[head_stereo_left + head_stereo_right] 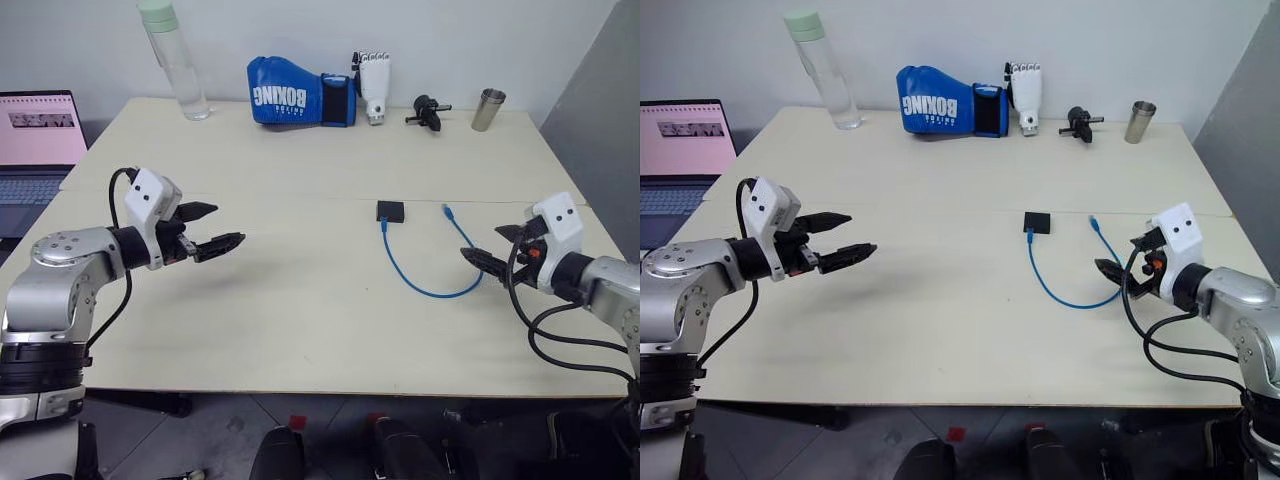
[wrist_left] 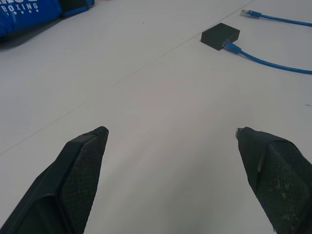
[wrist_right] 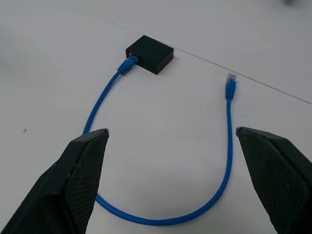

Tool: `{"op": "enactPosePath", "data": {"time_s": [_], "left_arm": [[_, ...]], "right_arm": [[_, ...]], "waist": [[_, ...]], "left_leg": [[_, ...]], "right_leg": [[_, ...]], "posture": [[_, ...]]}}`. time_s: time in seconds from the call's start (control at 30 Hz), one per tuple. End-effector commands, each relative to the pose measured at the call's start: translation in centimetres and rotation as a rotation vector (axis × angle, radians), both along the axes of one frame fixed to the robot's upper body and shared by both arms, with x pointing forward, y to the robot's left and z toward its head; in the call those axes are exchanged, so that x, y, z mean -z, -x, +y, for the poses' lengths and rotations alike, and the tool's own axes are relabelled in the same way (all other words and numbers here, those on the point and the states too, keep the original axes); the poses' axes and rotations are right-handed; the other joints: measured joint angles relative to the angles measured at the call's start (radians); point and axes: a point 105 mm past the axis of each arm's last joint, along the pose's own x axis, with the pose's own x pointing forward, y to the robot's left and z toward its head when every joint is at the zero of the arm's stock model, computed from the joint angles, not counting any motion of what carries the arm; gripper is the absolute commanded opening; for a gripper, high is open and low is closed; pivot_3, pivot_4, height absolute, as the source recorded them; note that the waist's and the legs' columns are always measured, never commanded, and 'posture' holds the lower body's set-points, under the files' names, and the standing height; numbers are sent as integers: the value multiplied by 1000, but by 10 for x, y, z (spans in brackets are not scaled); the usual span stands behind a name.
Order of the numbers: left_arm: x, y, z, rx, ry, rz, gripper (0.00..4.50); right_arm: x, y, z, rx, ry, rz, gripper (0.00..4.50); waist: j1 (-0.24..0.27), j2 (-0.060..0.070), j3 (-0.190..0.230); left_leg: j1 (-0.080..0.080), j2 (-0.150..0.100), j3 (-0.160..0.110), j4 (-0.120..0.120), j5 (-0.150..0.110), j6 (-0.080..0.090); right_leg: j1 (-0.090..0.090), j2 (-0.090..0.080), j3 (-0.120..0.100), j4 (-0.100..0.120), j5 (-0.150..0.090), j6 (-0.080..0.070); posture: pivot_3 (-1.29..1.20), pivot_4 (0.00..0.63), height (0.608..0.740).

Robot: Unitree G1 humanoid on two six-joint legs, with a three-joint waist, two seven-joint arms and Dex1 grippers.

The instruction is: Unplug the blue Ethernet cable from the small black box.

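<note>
The small black box [image 1: 390, 210] lies flat on the cream table [image 1: 280, 300], right of centre. The blue Ethernet cable [image 1: 432, 293] has one plug in the box's near edge. From there it curls toward me in a loop, and its free plug [image 3: 230, 87] rests on the table to the right of the box. My right gripper [image 1: 482, 243] hovers open at the right end of the loop, pointing at the box [image 3: 149, 53], with nothing between its fingers. My left gripper [image 1: 228, 225] is open and empty over the left half of the table, far from the box [image 2: 220, 36].
Along the far edge stand a clear water bottle [image 1: 175, 60], a blue boxing glove [image 1: 300, 95], a white robotic hand [image 1: 375, 85], a black gadget [image 1: 428, 110] and a metal cup [image 1: 488, 108]. An open laptop [image 1: 35, 150] sits off the table's left side.
</note>
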Motion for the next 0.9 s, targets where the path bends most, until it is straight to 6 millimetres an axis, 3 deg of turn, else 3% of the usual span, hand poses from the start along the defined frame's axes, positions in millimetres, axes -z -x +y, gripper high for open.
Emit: {"op": "enactPosePath", "data": {"time_s": [0.03,0.67,0.77,0.9], "left_arm": [[-12,6,-3,29,-27,-44,4488],[-10,-2,-22,71,-36,-74,4488],[-8,-3,-30,77,-30,-88,4488],[3,1,-53,128,-4,-105,4488]], "right_arm": [[-14,-1,5,-37,11,-60,4432],[-10,2,17,-31,-18,-74,4432],[-8,1,25,-24,-63,-76,4432],[4,-1,52,-10,-142,-70,4432]], "waist": [[0,0,0],[0,0,0],[1,0,0],[0,0,0]], "left_leg": [[0,0,0,0,0,0],[0,0,0,1,0,0],[0,0,0,1,0,0],[0,0,0,0,0,0]], "right_leg": [[0,0,0,0,0,0],[0,0,0,0,0,0],[0,0,0,1,0,0],[0,0,0,1,0,0]], "posture": [[0,150,740],[0,150,740],[0,150,740],[0,150,740]]}}
